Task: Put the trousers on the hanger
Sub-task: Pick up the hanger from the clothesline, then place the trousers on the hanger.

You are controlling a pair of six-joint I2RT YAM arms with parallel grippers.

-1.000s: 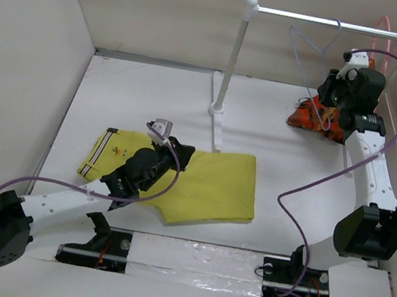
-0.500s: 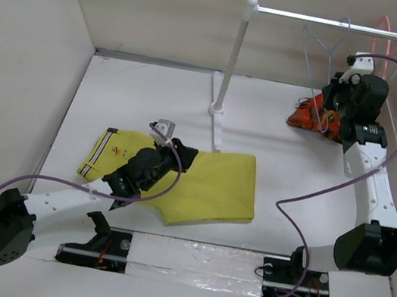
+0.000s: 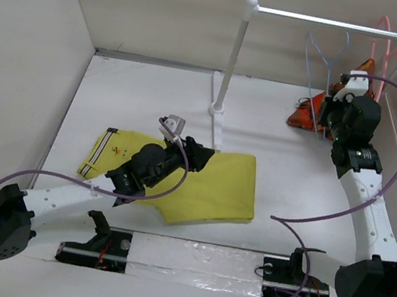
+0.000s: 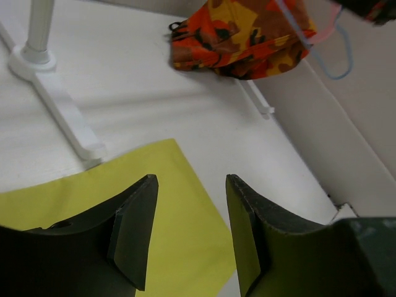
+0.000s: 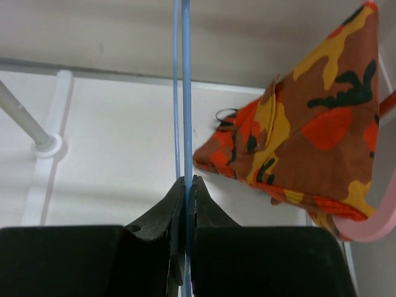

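Top external view: the trousers (image 3: 215,186) lay flat on the bench (image 3: 147,93), on the near side of the rail's (image 3: 321,20) foot. Your left jaws hovered over them, spread wide and empty. Right wrist view: your right jaws were pinched tight on the hanger (image 5: 186,93) wire, just below the rail, beside the camouflage garment (image 5: 309,124).

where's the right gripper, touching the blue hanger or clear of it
Touching. The right wrist view shows the right gripper shut on the blue hanger, both jaws pressed against its wire.
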